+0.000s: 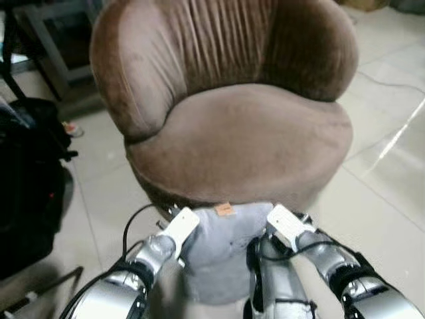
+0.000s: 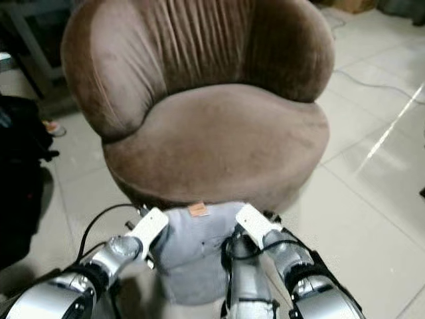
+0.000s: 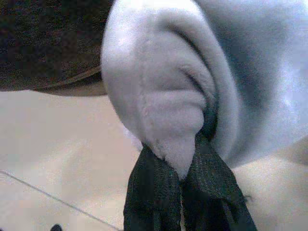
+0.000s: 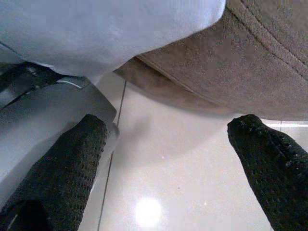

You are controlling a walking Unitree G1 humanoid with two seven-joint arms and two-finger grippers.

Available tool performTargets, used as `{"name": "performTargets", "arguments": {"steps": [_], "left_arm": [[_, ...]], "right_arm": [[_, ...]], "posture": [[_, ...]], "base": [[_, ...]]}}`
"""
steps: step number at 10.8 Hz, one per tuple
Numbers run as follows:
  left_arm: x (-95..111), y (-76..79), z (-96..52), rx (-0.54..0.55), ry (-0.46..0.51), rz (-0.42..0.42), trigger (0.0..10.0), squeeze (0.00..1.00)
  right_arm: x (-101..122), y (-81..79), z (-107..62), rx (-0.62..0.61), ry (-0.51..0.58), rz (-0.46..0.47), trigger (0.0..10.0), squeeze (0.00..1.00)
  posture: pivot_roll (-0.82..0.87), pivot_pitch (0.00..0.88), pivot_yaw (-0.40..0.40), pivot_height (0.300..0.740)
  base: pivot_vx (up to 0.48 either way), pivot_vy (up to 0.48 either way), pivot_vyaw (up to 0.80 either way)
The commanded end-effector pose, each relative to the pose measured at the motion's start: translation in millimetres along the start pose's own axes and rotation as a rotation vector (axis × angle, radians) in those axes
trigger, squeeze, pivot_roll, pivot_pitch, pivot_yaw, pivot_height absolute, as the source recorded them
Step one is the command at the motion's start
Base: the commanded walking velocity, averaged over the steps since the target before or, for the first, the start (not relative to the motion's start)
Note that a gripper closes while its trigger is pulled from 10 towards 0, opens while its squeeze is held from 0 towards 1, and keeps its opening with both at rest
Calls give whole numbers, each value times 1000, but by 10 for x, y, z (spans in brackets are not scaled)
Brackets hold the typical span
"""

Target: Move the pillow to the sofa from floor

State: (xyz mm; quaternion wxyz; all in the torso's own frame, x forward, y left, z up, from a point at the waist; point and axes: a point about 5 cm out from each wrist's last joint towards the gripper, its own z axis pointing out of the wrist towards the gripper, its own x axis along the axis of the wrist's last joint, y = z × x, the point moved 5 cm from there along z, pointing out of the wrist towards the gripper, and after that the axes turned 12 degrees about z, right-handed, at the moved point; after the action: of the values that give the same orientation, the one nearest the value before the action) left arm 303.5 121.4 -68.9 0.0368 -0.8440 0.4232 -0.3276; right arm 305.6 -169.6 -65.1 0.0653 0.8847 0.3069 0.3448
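- The pale grey plush pillow (image 1: 222,249) hangs off the tiled floor (image 1: 392,179) between the two silver arms, at six o'clock from the round brown velvet sofa (image 1: 239,133) and just below its front edge.
- The left pincer (image 3: 185,166) has its black fingers pressed together on a bunched corner of the pillow.
- The right pincer (image 4: 166,159) has its fingers spread apart with nothing between them; the pillow's underside lies just above them.
- The step in hand, as I judge it, is lifting the pillow over the seat's front lip. To do it well, raise it clear of the lip first, then carry it toward twelve o'clock over the seat; the right pincer should steady the far side, since one pinched corner lets it swing.
- The pillow's long axis runs from twelve to six o'clock, its small orange tag (image 1: 224,209) at the twelve o'clock end toward the sofa.
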Motion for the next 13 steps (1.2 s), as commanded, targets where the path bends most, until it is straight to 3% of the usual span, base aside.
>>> {"name": "performTargets", "arguments": {"steps": [1,13], "left_arm": [[-18,50,6,-14,-11,14,10000,0],[-19,65,9,-16,-12,27,10000,0]], "right_arm": [[-514,-323,-45,108,-178,-1,10000,0],[-472,-321,-33,100,-178,-4,10000,0]], "posture": [[-322,38,31,522],[-317,23,39,660]], "base": [[0,0,0],[0,0,0]]}}
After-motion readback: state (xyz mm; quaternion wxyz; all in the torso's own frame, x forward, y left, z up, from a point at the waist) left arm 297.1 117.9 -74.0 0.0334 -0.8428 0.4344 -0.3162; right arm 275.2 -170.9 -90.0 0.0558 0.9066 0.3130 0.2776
